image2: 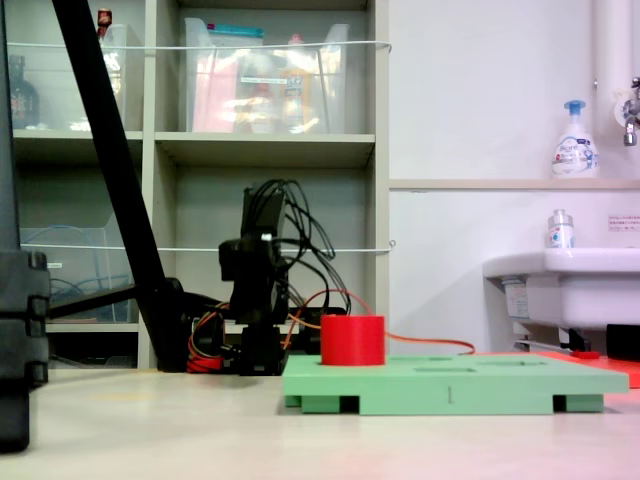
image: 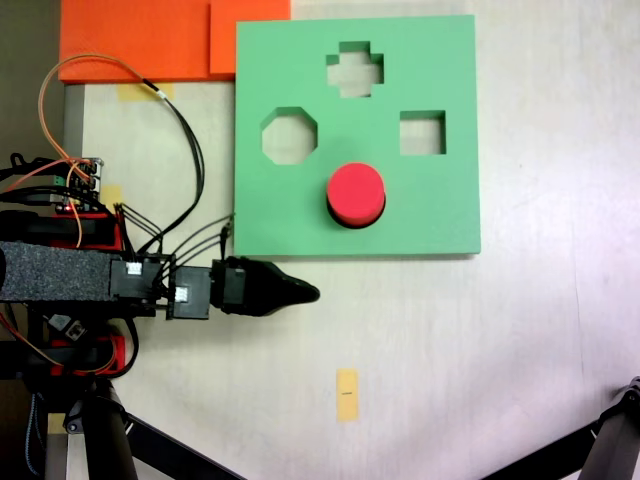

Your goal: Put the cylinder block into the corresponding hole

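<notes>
The red cylinder block (image: 356,192) stands upright on the green foam board (image: 440,215), below and between the octagonal and square cutouts. In a fixed view the cylinder block (image2: 352,340) rises well above the board's top (image2: 500,372) near its left end. The corresponding hole is mostly hidden; a dark round rim shows at the block's lower edge. My black gripper (image: 312,292) lies off the board, near its lower left corner, pointing right. Its jaws taper to one closed tip with nothing in them. The arm (image2: 256,290) stands behind the board's left end.
The board also has a cross cutout (image: 355,68), an octagonal one (image: 289,136) and a square one (image: 422,132). Orange foam sheets (image: 150,40) lie at the upper left. A yellow tape mark (image: 347,394) is on the table. Tripod legs (image: 170,445) cross the bottom edge.
</notes>
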You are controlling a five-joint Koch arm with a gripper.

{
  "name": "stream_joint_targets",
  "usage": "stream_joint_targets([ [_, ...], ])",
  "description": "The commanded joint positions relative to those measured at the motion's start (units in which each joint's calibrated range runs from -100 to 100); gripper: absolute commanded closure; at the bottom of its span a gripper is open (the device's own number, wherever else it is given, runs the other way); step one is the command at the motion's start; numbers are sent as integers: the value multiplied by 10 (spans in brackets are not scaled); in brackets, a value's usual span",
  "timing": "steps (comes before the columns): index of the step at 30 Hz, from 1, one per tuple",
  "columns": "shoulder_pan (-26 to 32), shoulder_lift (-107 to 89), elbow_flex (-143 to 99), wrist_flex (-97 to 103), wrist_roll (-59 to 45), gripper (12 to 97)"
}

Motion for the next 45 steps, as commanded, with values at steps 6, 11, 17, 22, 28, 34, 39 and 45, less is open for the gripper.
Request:
stream_joint_targets([
  [6,2,-10,-152,75,-43,601],
  [11,1,-10,-163,32,-46,601],
  [17,0,-10,-163,-157,-46,601],
  [22,0,-10,-163,-211,-45,604],
  [28,0,-10,-163,-199,-45,595],
  [34,0,-10,-163,-199,-45,595],
  [39,0,-10,-163,-199,-45,595],
  [45,0,-10,-163,-199,-45,595],
])
